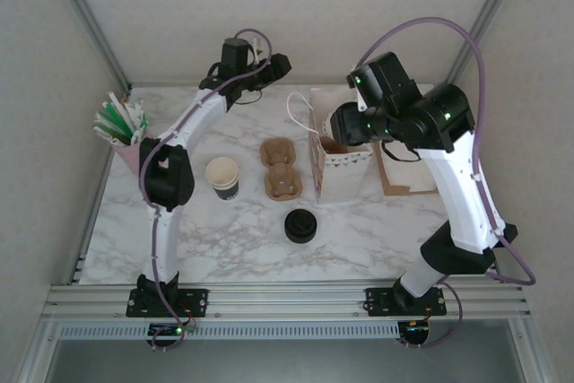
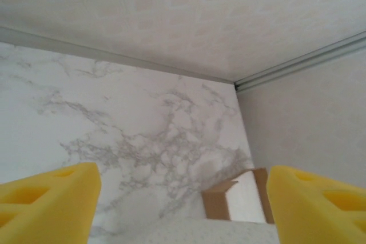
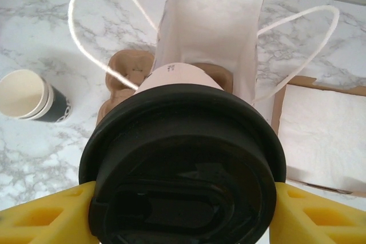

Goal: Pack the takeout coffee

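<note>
The right gripper (image 3: 183, 212) is clamped on the takeout coffee (image 3: 183, 152), with the open mouth of the white paper bag (image 3: 211, 27) just beyond and below its jaws. This looks like the lowering step: next the cup must go down upright, possibly into a brown holder (image 3: 214, 74) that I can't make out clearly. The left gripper (image 2: 183, 204) has its jaws apart, nothing between them.

Paper takeout coffee cup (image 3: 180, 78), matt plastic lid (image 3: 183, 158)
</note>
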Motion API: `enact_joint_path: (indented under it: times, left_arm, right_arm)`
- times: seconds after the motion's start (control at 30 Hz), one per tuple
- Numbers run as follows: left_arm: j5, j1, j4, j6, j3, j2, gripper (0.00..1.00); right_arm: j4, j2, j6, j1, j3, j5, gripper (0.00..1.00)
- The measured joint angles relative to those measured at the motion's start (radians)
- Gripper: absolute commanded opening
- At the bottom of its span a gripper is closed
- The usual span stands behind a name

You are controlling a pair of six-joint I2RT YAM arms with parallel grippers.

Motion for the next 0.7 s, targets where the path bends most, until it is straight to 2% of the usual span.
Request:
enact_joint_path:
  times: [0.17,0.3,0.7]
  left_arm:
    - [0.001,-0.033,-0.056,0.059,0.211,0.169,0.60]
    - [0.010,-0.062,-0.061,0.089,0.236,0.222,0.56]
    - [0.058,-0.083,-0.020,0.126,0.267,0.301,0.54]
  right_arm:
    - [0.000,0.087,0.001,-0.021,0.073,0.033,0.67]
    - [0.000,0.127,0.002,-0.039,0.089,0.036,0.67]
    - [0.000,0.188,0.003,-0.083,0.040,0.026,0.68]
